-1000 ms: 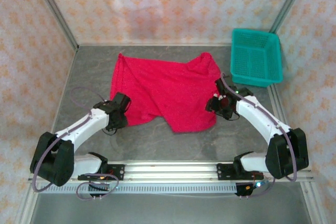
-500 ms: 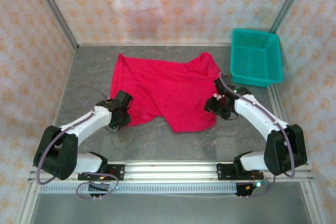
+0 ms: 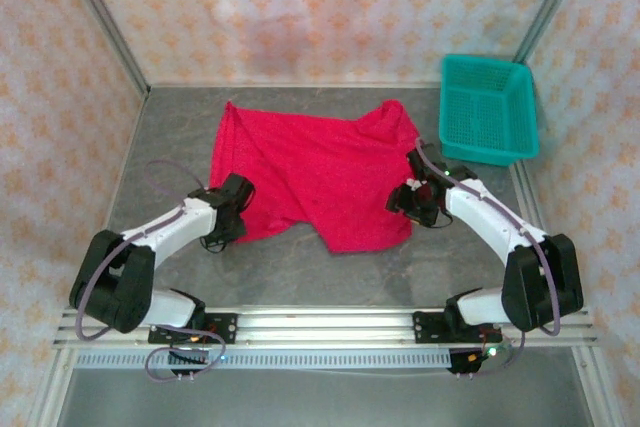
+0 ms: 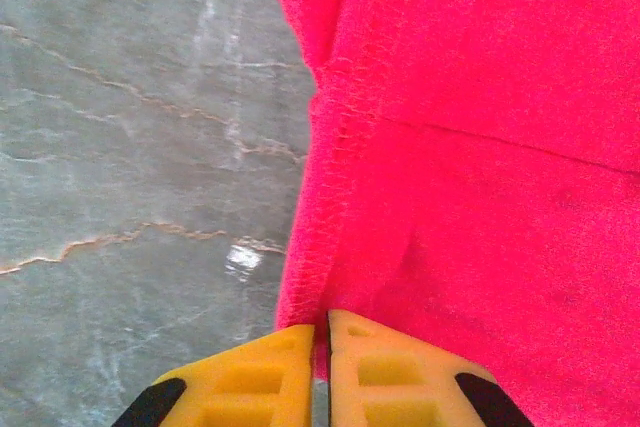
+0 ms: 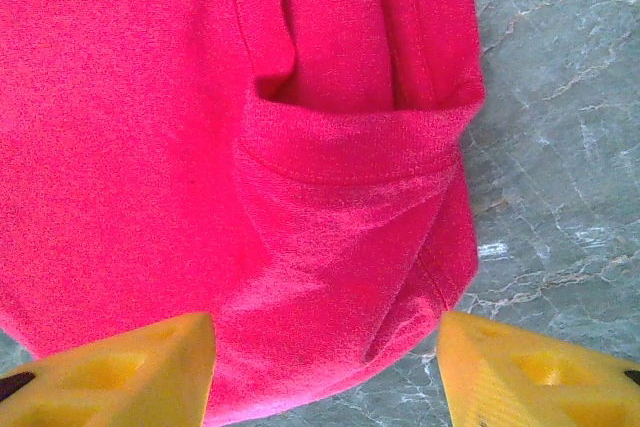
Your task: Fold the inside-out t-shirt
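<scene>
Inside-out t-shirt [image 3: 320, 172] lay spread; left gripper [image 4: 328, 327] pinched its hem shut, right gripper [image 5: 325, 335] gaped wide, likely needing to close before folding.

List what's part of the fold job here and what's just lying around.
Job:
- red t-shirt, spread on the table
- left gripper, jaws closed on its hem
- right gripper, jaws open over its opposite edge

Lying about:
- teal basket, empty, far right corner, apart from the shirt
</scene>
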Robot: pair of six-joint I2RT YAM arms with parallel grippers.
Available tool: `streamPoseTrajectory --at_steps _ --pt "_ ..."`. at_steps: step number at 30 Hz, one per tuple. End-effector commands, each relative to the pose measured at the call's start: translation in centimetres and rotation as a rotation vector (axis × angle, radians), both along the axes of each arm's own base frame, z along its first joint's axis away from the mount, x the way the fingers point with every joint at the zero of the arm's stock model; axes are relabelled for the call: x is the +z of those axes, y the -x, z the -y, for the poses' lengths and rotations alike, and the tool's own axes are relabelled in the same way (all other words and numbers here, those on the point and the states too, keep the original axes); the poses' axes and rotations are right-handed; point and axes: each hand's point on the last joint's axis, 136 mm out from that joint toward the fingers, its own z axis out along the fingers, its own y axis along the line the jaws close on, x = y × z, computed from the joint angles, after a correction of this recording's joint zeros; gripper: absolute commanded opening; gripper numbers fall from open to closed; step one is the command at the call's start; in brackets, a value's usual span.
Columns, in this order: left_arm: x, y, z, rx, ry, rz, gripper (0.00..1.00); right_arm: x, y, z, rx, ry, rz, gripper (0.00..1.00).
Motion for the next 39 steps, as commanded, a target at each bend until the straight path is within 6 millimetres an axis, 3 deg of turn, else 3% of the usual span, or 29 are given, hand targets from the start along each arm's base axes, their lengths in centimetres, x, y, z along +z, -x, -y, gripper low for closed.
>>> streamPoseTrajectory --at_steps 1,8,14,16,22,31,39 --pt "0.8 0.3 -1.2 -0.005 -0.075 -0.011 0.11 0.1 -0.3 -0.1 -0.011 -0.006 0.003 0.61" --pt "-0.1 0.5 -0.8 -0.008 -0.055 -0.025 0.10 0.1 -0.2 0.0 -0.007 0.001 0.000 0.62" --pt "0.9 -0.7 1.9 -0.022 0.112 0.066 0.36 0.1 -0.1 0.0 -0.008 -0.003 -0.001 0.62" --pt "1.4 -0.9 2.1 -0.023 0.130 0.090 0.38 0.2 -0.1 -0.1 -0.007 -0.005 -0.001 0.62" --pt "0.4 -0.1 0.8 -0.021 0.050 0.025 0.24 0.1 -0.2 -0.1 -0.007 -0.008 -0.004 0.62" --pt "-1.1 0.0 0.5 -0.022 0.019 -0.020 0.21 0.3 -0.1 -0.1 -0.004 -0.006 -0.003 0.62" --pt "-0.3 0.6 -0.4 -0.026 -0.029 -0.018 0.12 0.1 -0.1 -0.2 -0.006 -0.012 -0.007 0.62"
